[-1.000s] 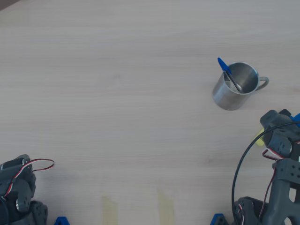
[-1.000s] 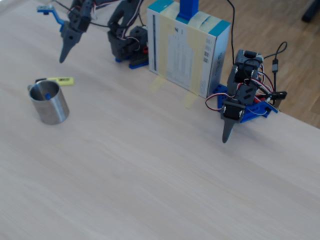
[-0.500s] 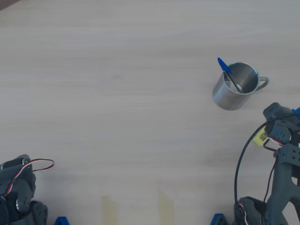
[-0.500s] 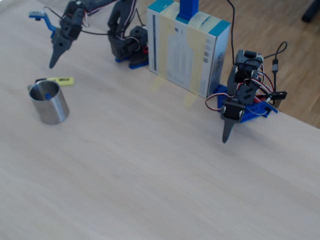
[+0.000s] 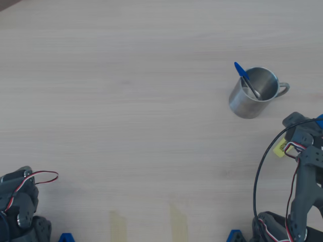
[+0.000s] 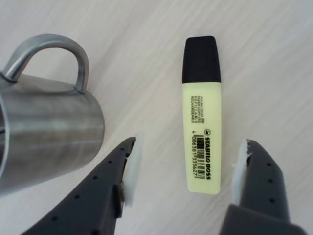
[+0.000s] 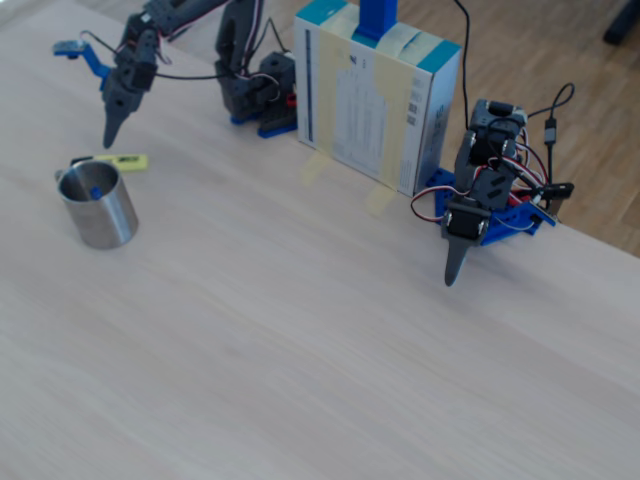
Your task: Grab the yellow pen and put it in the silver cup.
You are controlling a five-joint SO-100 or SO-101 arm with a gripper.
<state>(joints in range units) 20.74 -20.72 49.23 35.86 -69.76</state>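
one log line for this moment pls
gripper: open, above highlighter | highlighter: flat on table, beside mug | mug: blue pen inside

A hobby robotics desk (pale wood-grain tabletop [image 7: 300, 330]), with a second arm [image 7: 480, 200] and taped carton [image 7: 375, 100].

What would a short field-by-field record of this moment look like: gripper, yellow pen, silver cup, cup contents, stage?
gripper: gripper open, jaws either side of the pen's lower end, holding nothing
yellow pen: yellow pen flat on the table, black cap on, pointing away from the gripper in the wrist view
silver cup: silver cup upright beside the pen, handle off to the side, not touching
cup contents: blue pen leaning on the rim
stage: pen not yet grasped
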